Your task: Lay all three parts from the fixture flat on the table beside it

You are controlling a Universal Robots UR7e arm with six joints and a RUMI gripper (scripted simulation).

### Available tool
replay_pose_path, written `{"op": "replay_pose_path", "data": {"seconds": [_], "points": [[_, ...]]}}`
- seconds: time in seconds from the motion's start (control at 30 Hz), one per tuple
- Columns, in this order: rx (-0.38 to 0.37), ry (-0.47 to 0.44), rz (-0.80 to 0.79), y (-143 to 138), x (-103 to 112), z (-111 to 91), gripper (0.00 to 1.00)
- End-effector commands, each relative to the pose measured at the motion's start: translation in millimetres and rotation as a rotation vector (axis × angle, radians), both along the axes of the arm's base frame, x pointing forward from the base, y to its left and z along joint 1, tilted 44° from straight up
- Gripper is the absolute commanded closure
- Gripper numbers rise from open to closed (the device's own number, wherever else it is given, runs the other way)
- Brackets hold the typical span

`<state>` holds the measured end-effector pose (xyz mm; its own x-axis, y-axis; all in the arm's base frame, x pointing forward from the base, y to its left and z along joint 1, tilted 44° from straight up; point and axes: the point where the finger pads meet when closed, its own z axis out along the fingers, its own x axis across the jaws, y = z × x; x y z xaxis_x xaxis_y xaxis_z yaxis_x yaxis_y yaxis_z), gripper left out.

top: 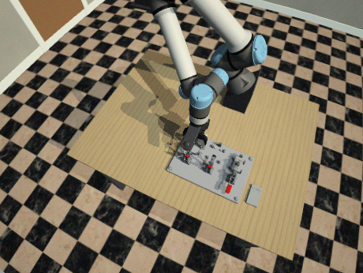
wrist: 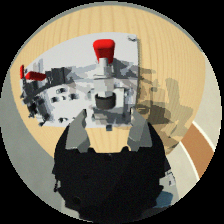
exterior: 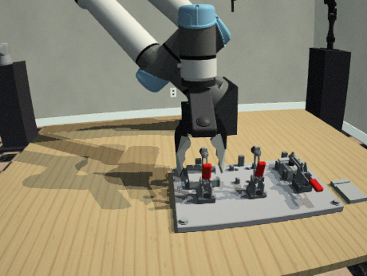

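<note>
Fixture (top: 197, 179) (exterior: 255, 213) (wrist: 77, 47): flat grey rectangular plate; the gripper's (top: 196, 147) (exterior: 200, 171) (wrist: 107, 131) angular jaws stand apart above it.

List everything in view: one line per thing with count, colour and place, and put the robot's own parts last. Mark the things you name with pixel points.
Wooden table (top: 118, 158) (exterior: 100, 239) (wrist: 160, 40): one, tan, mid-scene
Fixture plate (top: 193, 177) (exterior: 239, 215) (wrist: 82, 47): one, grey, on the table
Upright clamp handles (top: 186, 155) (exterior: 207, 171) (wrist: 104, 50): two, red, on the plate's clamps
Lowered clamp handle (top: 229, 188) (exterior: 316, 185): one, red, near the loose flat piece
Small fixture fittings: several, grey, on the plate; too small to count
Loose flat piece (top: 253, 196) (exterior: 349, 191): one, grey, on the table beside the plate
Pedestals (exterior: 329, 84): two, black, behind the table
Wall outlet (exterior: 173, 92): one, white, back wall
Checkered floor (top: 118, 244): one, black and beige, below
Arm (top: 177, 47) (exterior: 116, 29): one, white, dark grey and blue, above the table
Hand (top: 195, 147) (exterior: 201, 169) (wrist: 108, 108): one, black with grey fingers, open, over one end of the plate
</note>
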<state>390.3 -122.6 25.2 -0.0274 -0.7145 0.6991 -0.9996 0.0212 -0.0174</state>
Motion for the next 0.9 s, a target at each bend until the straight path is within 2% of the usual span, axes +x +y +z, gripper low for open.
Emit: {"op": "replay_pose_path", "data": {"seconds": [0.0, 0.4, 0.43, 0.87], "points": [[0.000, -0.001, 0.001, -1.0, 0.4, -0.9, 0.41], [0.000, -0.001, 0.001, -1.0, 0.4, -0.9, 0.41], [0.000, -0.001, 0.001, -1.0, 0.4, -0.9, 1.00], [0.000, -0.001, 0.001, -1.0, 0.4, -0.9, 1.00]]}}
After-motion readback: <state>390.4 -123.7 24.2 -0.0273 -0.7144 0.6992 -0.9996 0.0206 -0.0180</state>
